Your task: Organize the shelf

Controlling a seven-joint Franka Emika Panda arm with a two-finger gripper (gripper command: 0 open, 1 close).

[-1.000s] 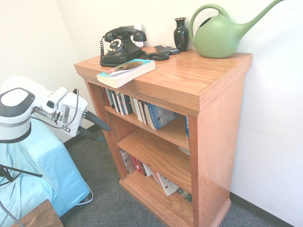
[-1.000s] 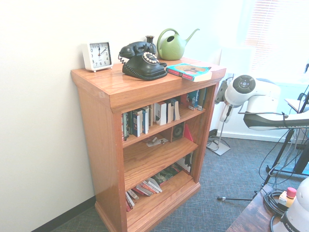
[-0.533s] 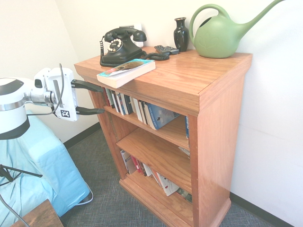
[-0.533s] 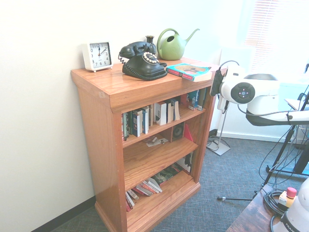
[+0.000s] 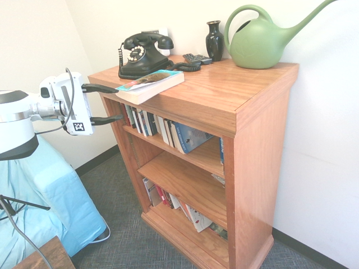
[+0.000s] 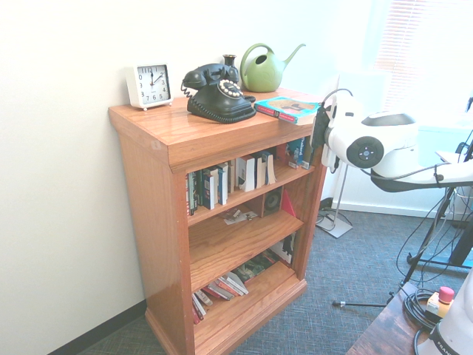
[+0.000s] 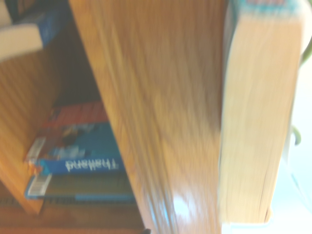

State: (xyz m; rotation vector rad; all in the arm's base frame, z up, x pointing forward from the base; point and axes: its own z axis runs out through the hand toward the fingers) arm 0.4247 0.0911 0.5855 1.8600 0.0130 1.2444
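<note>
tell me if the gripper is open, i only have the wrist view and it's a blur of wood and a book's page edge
observer: Open. In the first exterior view the gripper has its fingers spread, one above the other.
operator: where is that book sitting
observer: The book lies flat on top of the shelf, one corner overhanging the front edge, just in front of the telephone.
operator: is the gripper on it
observer: It is not shut on it. The upper finger ends right at the book's overhanging corner and the lower one sits below the top board's lip. I cannot tell whether anything touches.
</note>
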